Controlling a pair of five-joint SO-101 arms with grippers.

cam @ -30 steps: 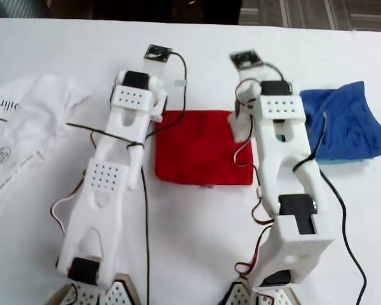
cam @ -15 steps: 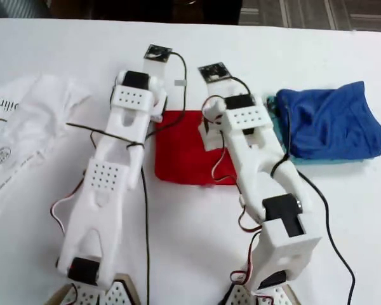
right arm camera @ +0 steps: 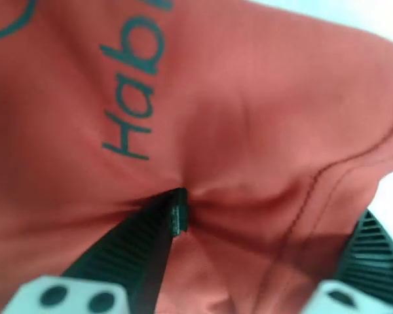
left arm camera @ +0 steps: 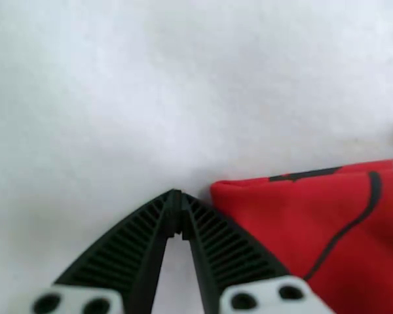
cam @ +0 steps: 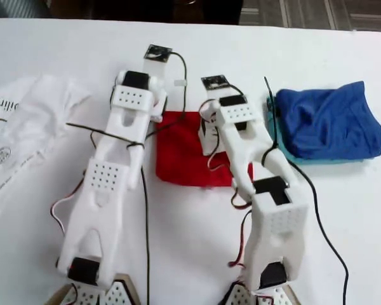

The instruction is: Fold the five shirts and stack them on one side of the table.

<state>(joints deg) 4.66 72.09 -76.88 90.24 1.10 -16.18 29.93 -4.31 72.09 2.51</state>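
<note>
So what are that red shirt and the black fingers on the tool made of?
The red shirt looks like soft, matte knit fabric, probably cotton: it creases and shows a stitched seam. The fingers of the left tool look like matte black plastic with a ribbed surface, possibly printed.

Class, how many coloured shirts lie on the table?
3: folded red cloth shirt at centre; blue cloth shirt at right; teal cloth edge under it. More may be hidden.

Bright, even light washes out the white table, casting only faint, soft shadows.
</note>
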